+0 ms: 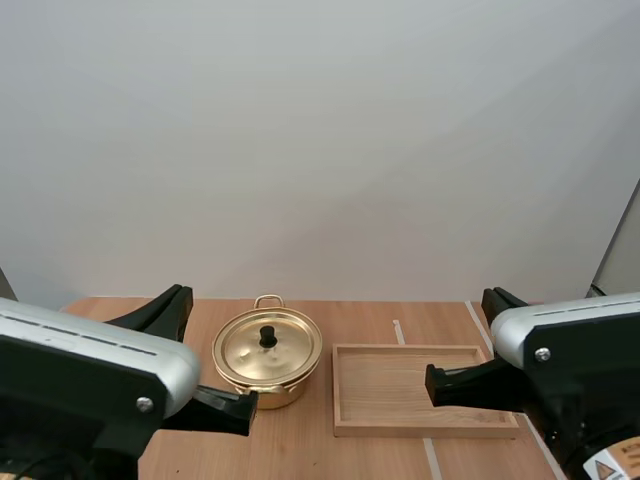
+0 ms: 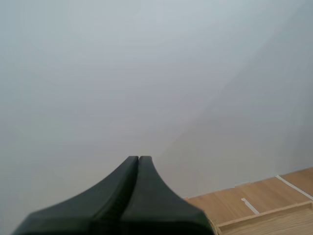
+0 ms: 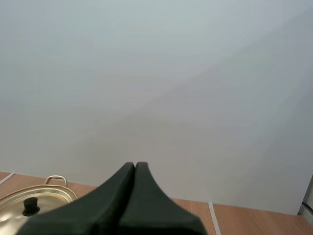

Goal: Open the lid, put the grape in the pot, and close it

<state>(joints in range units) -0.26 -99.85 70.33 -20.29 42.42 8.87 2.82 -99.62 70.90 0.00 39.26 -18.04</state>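
On the table, lidded pot beside tray

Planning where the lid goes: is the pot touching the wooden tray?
Apart. The high view shows a strip of bare table between the pot and the wooden tray.

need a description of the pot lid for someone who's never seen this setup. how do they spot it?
On the wooden table, just left of the shallow wooden tray, stands a golden pot. The lid is the round golden disc sitting closed on top of it. It is shiny metal like the pot, and it has a small black knob at its centre.
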